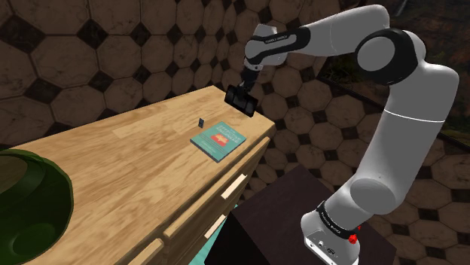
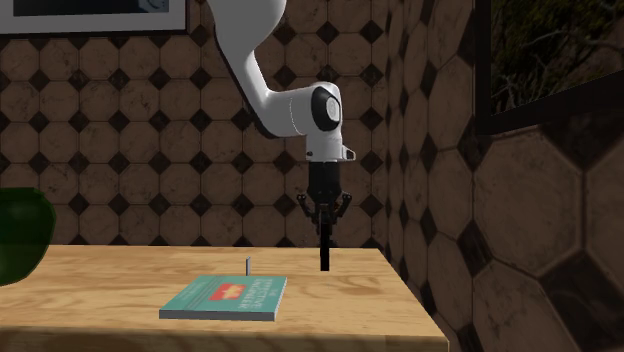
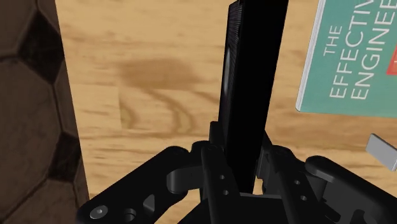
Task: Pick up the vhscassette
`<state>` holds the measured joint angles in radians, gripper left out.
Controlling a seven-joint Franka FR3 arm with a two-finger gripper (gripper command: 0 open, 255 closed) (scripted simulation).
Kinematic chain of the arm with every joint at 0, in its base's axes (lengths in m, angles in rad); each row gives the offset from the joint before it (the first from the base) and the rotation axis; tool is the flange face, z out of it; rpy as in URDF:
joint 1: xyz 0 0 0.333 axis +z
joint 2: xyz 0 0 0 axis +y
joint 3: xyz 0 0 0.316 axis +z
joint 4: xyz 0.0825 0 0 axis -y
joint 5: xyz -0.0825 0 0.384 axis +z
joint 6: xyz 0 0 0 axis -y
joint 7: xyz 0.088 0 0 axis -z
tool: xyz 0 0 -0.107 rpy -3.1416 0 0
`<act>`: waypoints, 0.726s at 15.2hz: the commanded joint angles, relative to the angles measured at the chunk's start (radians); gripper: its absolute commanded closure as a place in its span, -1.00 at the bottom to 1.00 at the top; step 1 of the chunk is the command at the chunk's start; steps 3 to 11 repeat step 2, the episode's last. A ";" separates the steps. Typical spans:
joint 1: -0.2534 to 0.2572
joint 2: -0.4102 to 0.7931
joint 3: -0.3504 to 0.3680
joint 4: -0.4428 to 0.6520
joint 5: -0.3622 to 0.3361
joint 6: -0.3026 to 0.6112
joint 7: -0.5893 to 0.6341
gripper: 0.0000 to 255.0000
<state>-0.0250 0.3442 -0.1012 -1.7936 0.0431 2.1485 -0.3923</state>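
Note:
The VHS cassette (image 1: 243,102) is a flat black slab held on edge, hanging down from my gripper (image 1: 242,90) above the wooden dresser top (image 1: 113,150) near its far corner. Seen edge-on in the second exterior view, the cassette (image 2: 323,248) is a thin black bar below the gripper (image 2: 323,218). In the wrist view the cassette (image 3: 251,83) runs straight out from between the fingers, and the gripper (image 3: 238,172) is shut on its near end. Its shadow falls on the wood beside it.
A teal book (image 1: 219,140) (image 2: 227,297) (image 3: 356,57) lies flat close beside the cassette, with a small grey upright piece (image 1: 200,122) (image 2: 246,264) just beyond it. A large dark green bowl (image 1: 26,203) (image 2: 22,235) sits at the dresser's other end. Drawer fronts face the stand (image 1: 286,218).

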 commanded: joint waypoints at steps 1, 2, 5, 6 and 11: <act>0.000 -0.007 -0.001 0.006 -0.001 -0.012 0.000 1.00; 0.000 -0.007 -0.001 0.006 -0.001 -0.012 0.000 1.00; 0.000 -0.007 -0.001 0.006 -0.001 -0.012 0.000 1.00; 0.000 -0.007 -0.001 0.006 -0.001 -0.012 0.000 1.00; 0.000 -0.007 -0.001 0.006 -0.001 -0.012 0.000 1.00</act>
